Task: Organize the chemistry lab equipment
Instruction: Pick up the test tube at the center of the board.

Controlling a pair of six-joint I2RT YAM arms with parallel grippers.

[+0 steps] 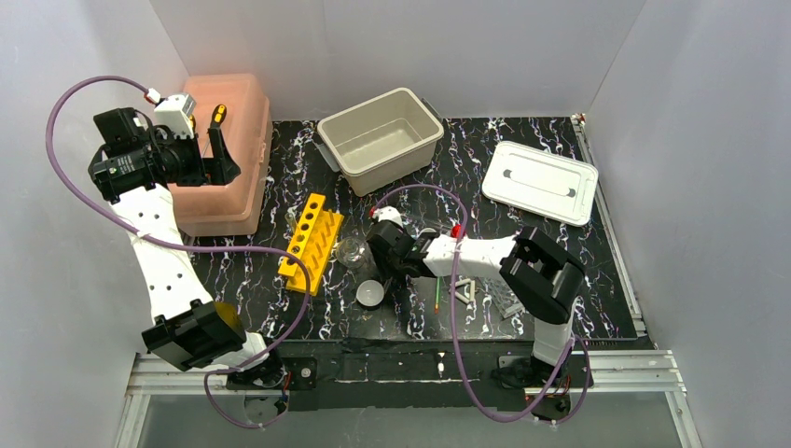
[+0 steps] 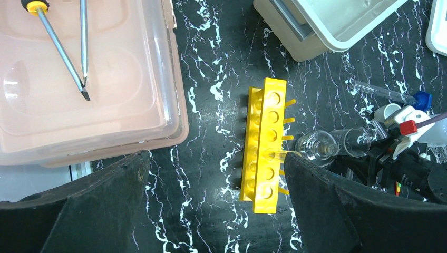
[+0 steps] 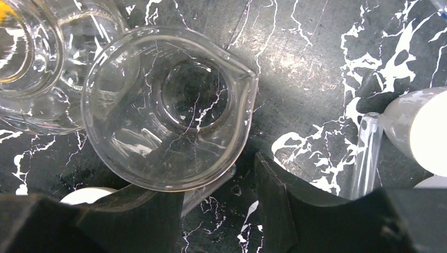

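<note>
The black marbled table (image 1: 485,159) carried a pink box (image 1: 244,140), a beige bin (image 1: 392,173) and a white lid (image 1: 541,182) at its far side. Nearer lay a yellow tube rack (image 1: 312,243), a glass flask (image 1: 352,254), a white bowl (image 1: 370,294), a white triangle (image 1: 464,291) and, it seemed, a green pencil (image 1: 438,294).

Bright, even light from above; soft, faint shadows lie on the table (image 1: 466,173). White glints fleck the glass beaker (image 3: 168,105), whose close rim looks slightly soft; overhead view sharp

Top camera is looking steeply down from the near side, covering the whole table (image 1: 466,168). Left wrist camera is looking down from high on the yellow rack (image 2: 263,145), shared with the top view. Right wrist camera is sitting very close over a glass beaker (image 3: 168,105).
</note>
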